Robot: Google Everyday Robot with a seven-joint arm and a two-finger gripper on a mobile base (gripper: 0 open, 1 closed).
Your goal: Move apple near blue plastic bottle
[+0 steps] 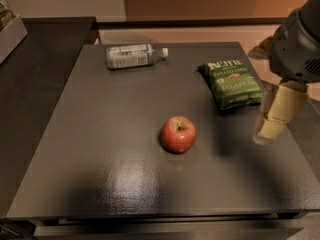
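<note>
A small red apple [178, 134] with yellowish patches and a short stem sits upright on the dark table [100, 134], slightly right of its middle. A clear plastic bottle [132, 56] with a pale blue-and-white label and a white cap lies on its side near the table's far edge, left of centre. My gripper [267, 129] hangs from the grey arm over the table's right edge. It is to the right of the apple, well apart from it and holding nothing.
A green chip bag [231, 83] lies flat at the far right, between the gripper and the bottle. A darker counter [35, 74] adjoins the table on the left, with a pale box [10, 31] at its far end.
</note>
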